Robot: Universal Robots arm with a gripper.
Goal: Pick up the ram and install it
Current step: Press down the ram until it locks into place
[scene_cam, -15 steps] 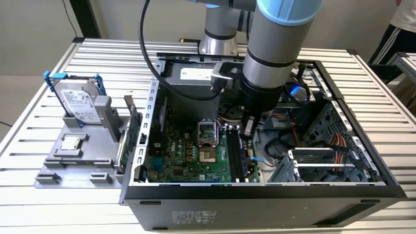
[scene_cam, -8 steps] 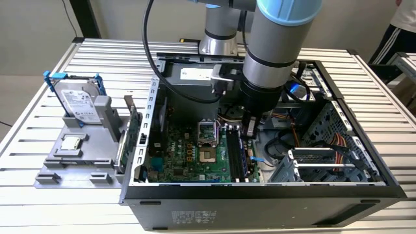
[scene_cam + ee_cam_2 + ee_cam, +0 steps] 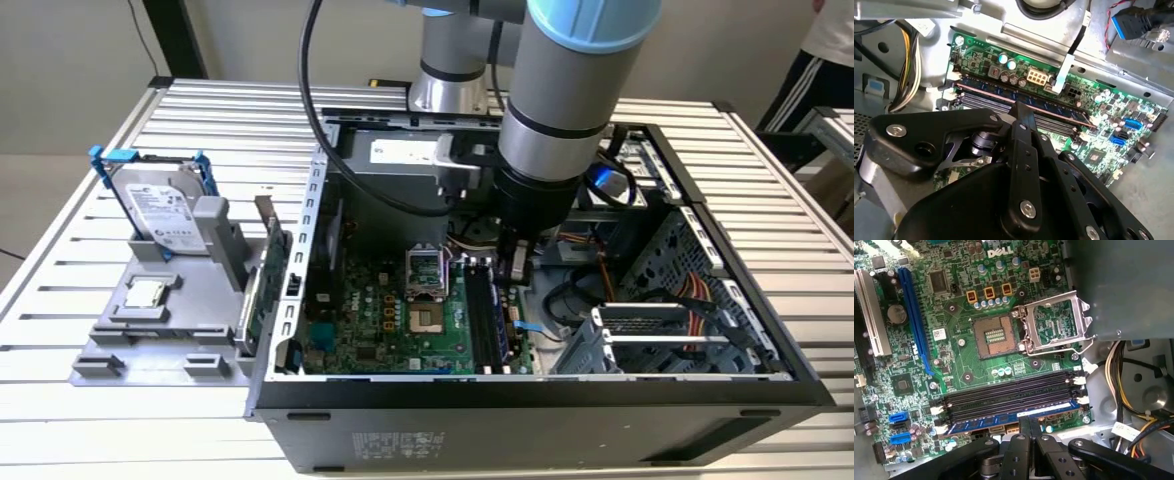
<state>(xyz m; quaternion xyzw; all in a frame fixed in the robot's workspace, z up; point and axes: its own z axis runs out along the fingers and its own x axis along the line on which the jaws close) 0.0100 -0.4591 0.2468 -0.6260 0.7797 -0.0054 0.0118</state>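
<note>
Your gripper (image 3: 1029, 427) sits low inside the open computer case (image 3: 534, 400), its two fingers (image 3: 1023, 426) drawn together with only a thin gap, their tips pressing on the top edge of the ram (image 3: 1004, 418). You see the dark-blue stick lying along the outermost memory slot of the green motherboard (image 3: 954, 340), beside three bare black slots (image 3: 1009, 397). In the exterior view, a hard drive (image 3: 158, 205) stands upright in a grey holder (image 3: 174, 320) on the exterior view's left.

Pincer (image 3: 1029, 422) right above ram (image 3: 1004, 419) in outermost slot; three mem slots (image 3: 1004, 397) beside it bare, open above. Cable bundle (image 3: 1126, 385) and drive cage (image 3: 661, 335) crowd one side; CPU socket lever (image 3: 1054, 347) near.
</note>
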